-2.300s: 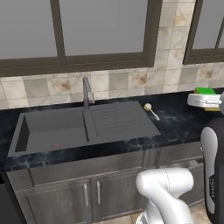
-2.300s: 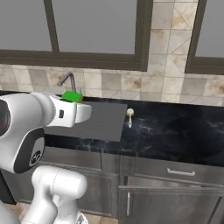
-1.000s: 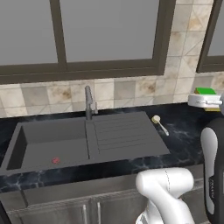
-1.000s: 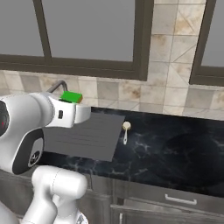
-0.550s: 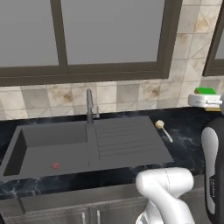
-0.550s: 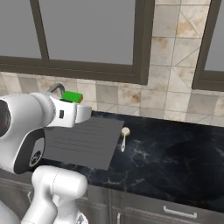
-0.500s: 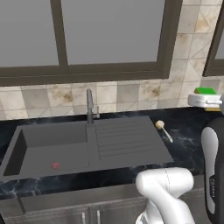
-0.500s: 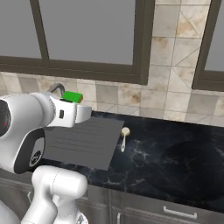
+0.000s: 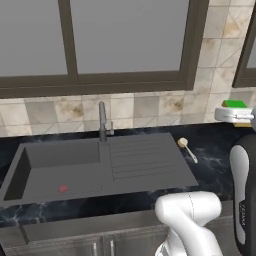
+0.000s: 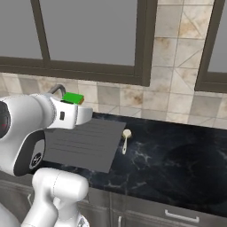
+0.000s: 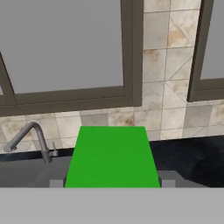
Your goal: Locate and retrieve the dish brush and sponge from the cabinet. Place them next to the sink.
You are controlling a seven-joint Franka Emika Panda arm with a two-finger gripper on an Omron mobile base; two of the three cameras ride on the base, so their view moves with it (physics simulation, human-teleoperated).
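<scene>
The two-finger gripper [image 11: 112, 183] pinched the flat green-and-yellow sponge [image 11: 112, 157] above the black counter right of the dark grey sink [image 9: 100, 165], near the white-handled, yellow-bristled dish brush [image 9: 187, 149], likely for placing

Both base views looked forward and down from behind the arm, sharing the sink [image 9: 100, 165] and window, while the hand view faced the wall closely.

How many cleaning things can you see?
2. The brush lies on the black counter, just right of the sink. The green sponge is up in the air, gripped in the claw. More could be hidden outside the pictures.
</scene>
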